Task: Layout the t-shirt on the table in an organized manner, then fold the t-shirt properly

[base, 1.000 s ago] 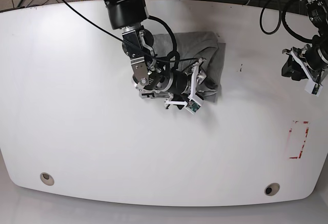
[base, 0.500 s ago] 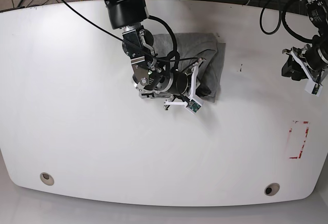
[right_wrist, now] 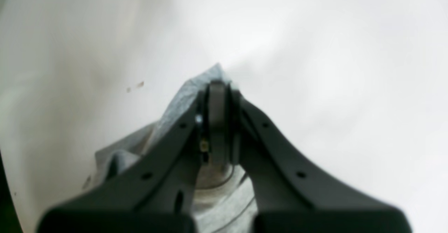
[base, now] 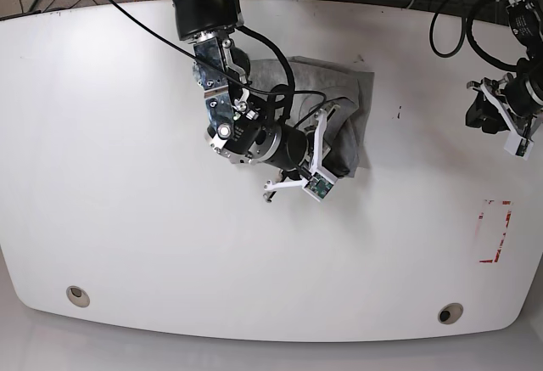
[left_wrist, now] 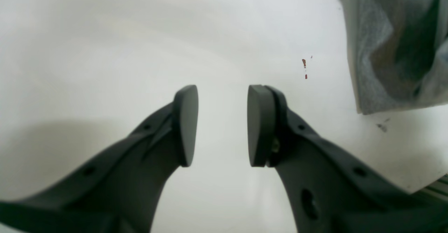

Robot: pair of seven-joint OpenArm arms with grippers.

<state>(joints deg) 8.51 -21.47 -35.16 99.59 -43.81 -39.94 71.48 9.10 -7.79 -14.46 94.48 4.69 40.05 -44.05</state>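
The grey t-shirt (base: 349, 103) lies bunched up on the white table (base: 127, 176), at the back centre. My right arm (base: 254, 137) reaches over it. In the right wrist view, the right gripper (right_wrist: 217, 86) is shut on a pinched-up corner of the t-shirt (right_wrist: 182, 96), and the fabric peaks at the fingertips. My left gripper (left_wrist: 222, 124) is open with nothing between its pads and hovers over bare table. The t-shirt's edge (left_wrist: 395, 44) shows at that view's upper right. In the base view the left gripper (base: 485, 115) sits far right, apart from the shirt.
A red-marked rectangle (base: 495, 231) is near the table's right edge. Two grommet holes (base: 77, 295) (base: 450, 312) sit along the front. Small reddish specks (left_wrist: 304, 66) mark the table between the shirt and my left gripper. Cables hang behind the table.
My right gripper has shut on the t-shirt's corner. Its wrist has swung and shifted a little, tugging the fabric. The left arm has not moved.
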